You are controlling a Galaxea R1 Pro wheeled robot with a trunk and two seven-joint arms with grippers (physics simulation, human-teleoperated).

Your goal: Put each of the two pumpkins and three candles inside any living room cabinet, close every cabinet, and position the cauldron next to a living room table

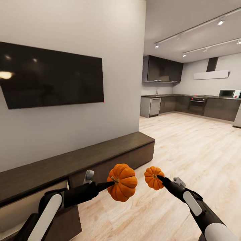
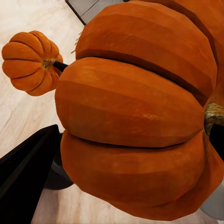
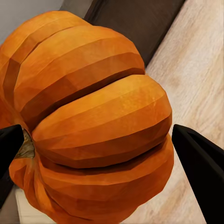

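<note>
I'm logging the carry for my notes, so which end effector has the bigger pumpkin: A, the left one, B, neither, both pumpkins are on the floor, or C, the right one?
A: in the head view the larger pumpkin sits at the tip of the left end effector, while the right end effector holds the smaller pumpkin, both held up in front of the cabinet.
</note>
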